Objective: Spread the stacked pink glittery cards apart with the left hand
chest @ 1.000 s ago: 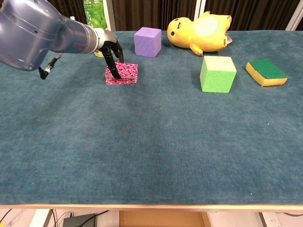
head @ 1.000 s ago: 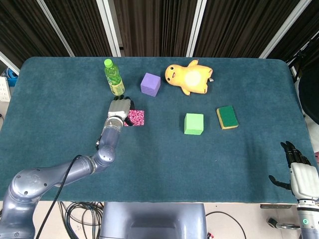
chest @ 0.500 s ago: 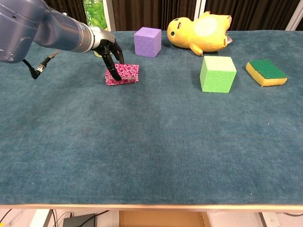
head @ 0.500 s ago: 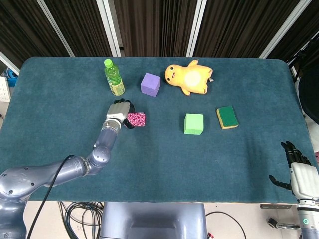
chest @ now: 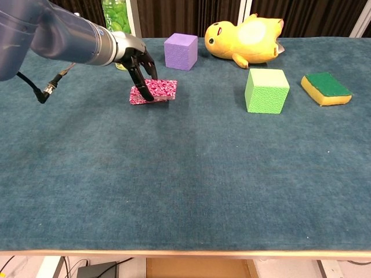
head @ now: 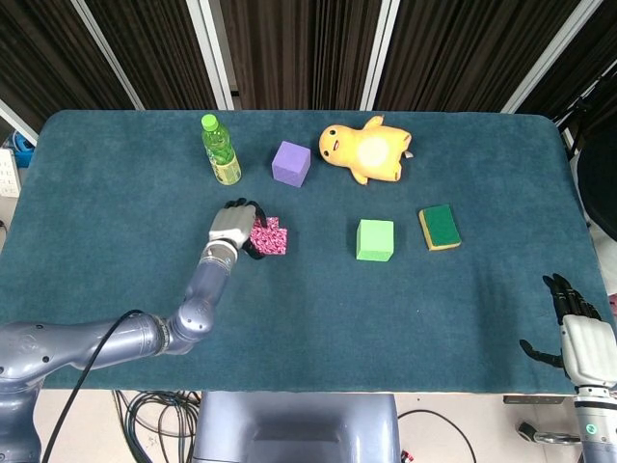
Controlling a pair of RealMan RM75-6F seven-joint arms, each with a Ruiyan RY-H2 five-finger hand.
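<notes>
The pink glittery cards (chest: 155, 90) lie under your left hand (chest: 139, 62), whose thumb and fingers grip the upper ones. The stack is only a little shifted, so most spreading is left. The chest view shows the slanted stack edge; the head view shows the right hand (head: 585, 344), empty, fingers apart.

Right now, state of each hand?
Left hand: thumb and fingers gripping the upper pink glittery cards.
Right hand: open, holding nothing, at the table's near right edge.
</notes>
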